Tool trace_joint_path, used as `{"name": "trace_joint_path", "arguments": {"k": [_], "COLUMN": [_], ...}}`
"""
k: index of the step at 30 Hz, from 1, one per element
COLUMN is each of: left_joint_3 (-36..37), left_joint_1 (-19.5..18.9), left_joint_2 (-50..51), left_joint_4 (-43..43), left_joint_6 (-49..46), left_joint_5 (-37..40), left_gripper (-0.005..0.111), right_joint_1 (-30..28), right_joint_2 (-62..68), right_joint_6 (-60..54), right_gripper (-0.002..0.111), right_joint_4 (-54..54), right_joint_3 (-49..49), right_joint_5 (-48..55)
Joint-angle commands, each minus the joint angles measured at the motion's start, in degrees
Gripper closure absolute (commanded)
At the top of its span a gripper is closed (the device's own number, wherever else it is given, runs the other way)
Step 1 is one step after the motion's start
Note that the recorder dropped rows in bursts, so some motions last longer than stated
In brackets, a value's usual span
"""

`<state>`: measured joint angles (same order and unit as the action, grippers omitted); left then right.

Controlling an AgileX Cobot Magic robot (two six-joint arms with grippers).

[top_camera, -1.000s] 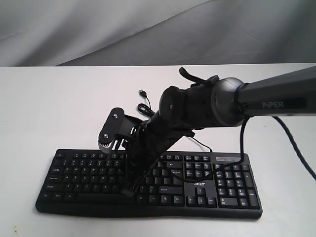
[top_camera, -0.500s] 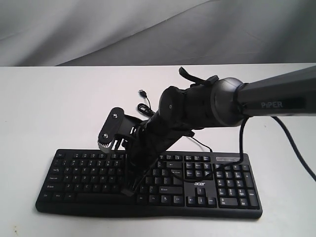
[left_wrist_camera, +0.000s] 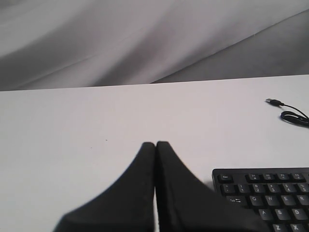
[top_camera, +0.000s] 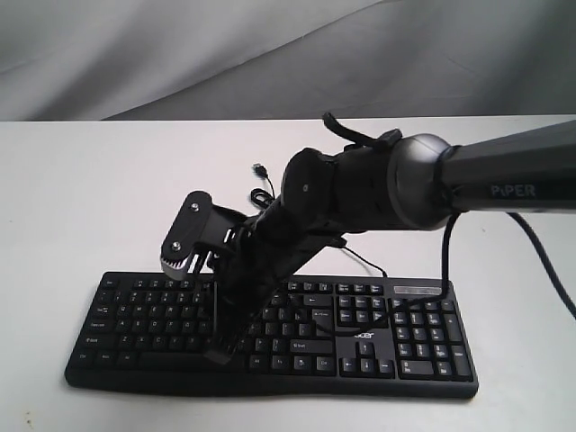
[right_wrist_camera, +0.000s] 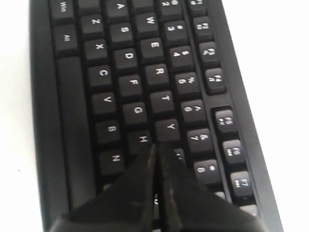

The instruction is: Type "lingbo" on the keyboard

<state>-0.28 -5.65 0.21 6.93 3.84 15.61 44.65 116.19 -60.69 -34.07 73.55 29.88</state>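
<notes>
The black keyboard with its white "acer" logo lies across the front of the white table. My right arm reaches in from the right, and the right gripper points down at the middle letter keys. In the right wrist view the right gripper is shut with nothing in it; its tips sit just above the keyboard between the H and Y keys. My left gripper is shut and empty. It hangs over bare table beside the Esc corner of the keyboard. The left arm does not show in the exterior view.
The keyboard's thin black USB cable lies coiled on the table behind it, with the plug at its free end. The white table runs back to a grey cloth backdrop. The right arm's own cable hangs on the right.
The right gripper has swung left along the letter rows and risen a little off the keys. The keyboard and cable have not moved.
</notes>
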Motion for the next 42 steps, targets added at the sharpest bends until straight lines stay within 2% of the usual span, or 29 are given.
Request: {"name": "trace_joint_path", "arguments": {"k": [1, 7, 42], "left_joint_3": [0.28, 0.28, 0.28], "left_joint_1": [-0.06, -0.06, -0.06], "left_joint_2": [-0.21, -0.21, -0.21], "left_joint_4": [-0.21, -0.21, -0.21], "left_joint_6": [0.12, 0.12, 0.12], "left_joint_5": [-0.30, -0.30, -0.30], "left_gripper": [0.106, 0.106, 0.106], "right_joint_1": [1.48, 2.86, 2.85], "right_joint_2": [0.26, 1.32, 2.63], "right_joint_6": [-0.17, -0.42, -0.42], "right_gripper": [0.108, 0.108, 0.108], "right_joint_4": [-0.61, -0.18, 0.05], "right_joint_3": [-0.06, -0.06, -0.06], "right_joint_5": [0.69, 0.86, -0.10]}}
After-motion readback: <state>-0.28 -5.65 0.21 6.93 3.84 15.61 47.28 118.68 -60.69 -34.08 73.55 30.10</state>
